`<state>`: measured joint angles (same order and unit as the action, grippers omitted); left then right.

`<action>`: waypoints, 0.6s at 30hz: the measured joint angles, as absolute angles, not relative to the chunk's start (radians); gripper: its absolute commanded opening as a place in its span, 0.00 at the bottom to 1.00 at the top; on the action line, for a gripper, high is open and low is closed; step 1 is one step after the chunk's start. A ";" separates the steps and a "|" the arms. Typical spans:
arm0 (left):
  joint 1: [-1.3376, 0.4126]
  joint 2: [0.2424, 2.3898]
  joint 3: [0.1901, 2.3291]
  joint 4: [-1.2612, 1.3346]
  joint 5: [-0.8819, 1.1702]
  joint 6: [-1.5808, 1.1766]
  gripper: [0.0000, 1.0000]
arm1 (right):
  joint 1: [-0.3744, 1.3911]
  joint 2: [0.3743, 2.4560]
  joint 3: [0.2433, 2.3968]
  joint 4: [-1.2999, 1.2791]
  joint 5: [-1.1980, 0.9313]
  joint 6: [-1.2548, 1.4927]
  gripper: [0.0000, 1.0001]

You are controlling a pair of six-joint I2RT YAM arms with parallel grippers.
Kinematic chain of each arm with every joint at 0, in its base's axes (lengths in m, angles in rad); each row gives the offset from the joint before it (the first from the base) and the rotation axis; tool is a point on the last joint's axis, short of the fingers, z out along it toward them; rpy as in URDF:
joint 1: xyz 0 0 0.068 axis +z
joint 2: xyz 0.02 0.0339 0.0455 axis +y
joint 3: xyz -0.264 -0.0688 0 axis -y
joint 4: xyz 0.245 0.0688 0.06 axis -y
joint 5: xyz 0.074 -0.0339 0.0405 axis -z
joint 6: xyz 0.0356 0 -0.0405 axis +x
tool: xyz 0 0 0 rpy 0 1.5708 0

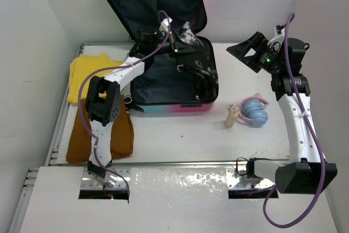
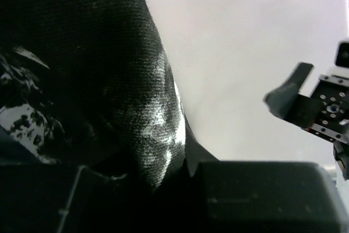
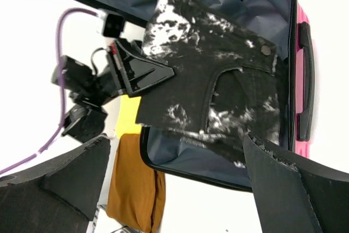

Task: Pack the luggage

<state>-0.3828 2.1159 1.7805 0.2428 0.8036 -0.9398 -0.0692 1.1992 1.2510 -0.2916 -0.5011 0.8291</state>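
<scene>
Top external view: the luggage (image 1: 169, 107) lies open at the 12 o'clock end of the table (image 1: 180, 135). Its lid stands up against the back wall and its pink-and-teal shell faces the arms.

The left arm rises from its base at 7 o'clock, bends at the elbow beside the case, and stretches toward 1 o'clock over the open half. The left gripper (image 1: 182, 39) is pressed together on the edge of a black garment (image 1: 199, 72) splashed with white. The cloth hangs from the gripper and drapes down over the grey lining, toward the 3 o'clock side of the case.

The right arm rises from its base at 5 o'clock, with its forearm standing steeply. Its wrist is bent toward 9 o'clock, high above the table and well apart from the case. The right gripper (image 1: 244, 53) is spread wide and holds nothing.

At 9 o'clock from the case lies a yellow cloth (image 1: 87, 75), with a brown cloth (image 1: 122, 132) at 7 o'clock, partly under the left arm. At 4 o'clock from the case sit a small bottle (image 1: 233, 117) and, just beside it, a blue round thing (image 1: 255, 113) with pink trim.

Right wrist view: the spread fingers frame the garment draped across the open case.

Left wrist view: dark speckled fabric fills the left half, close against the lens.
</scene>
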 measured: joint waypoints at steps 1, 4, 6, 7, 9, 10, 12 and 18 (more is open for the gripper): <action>-0.366 2.114 1.752 0.265 0.808 -0.953 0.00 | -0.069 1.200 1.251 -0.293 -0.501 0.829 0.99; -0.315 2.114 1.676 0.279 0.805 -0.955 0.00 | -0.069 1.202 1.251 -0.293 -0.500 0.829 0.99; -0.281 2.114 1.633 0.260 0.791 -0.934 0.00 | -0.069 1.202 1.251 -0.292 -0.500 0.829 0.99; -0.266 2.114 1.619 0.243 0.786 -0.921 0.00 | -0.069 1.202 1.251 -0.293 -0.501 0.829 0.99; -0.233 2.114 1.593 0.215 0.774 -0.893 0.00 | -0.069 1.202 1.251 -0.293 -0.501 0.828 0.99; -0.218 2.114 1.580 0.195 0.764 -0.875 0.01 | -0.069 1.202 1.251 -0.293 -0.501 0.828 0.99; -0.198 2.114 1.557 0.142 0.736 -0.831 0.06 | -0.069 1.203 1.251 -0.293 -0.501 0.826 0.99; -0.163 2.111 1.537 -0.066 0.606 -0.654 0.47 | -0.069 1.213 1.251 -0.292 -0.501 0.826 0.99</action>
<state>-0.1635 2.1109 1.5368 -0.0658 0.6056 -0.6540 -0.0692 1.2133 1.2514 -0.2920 -0.5014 0.8265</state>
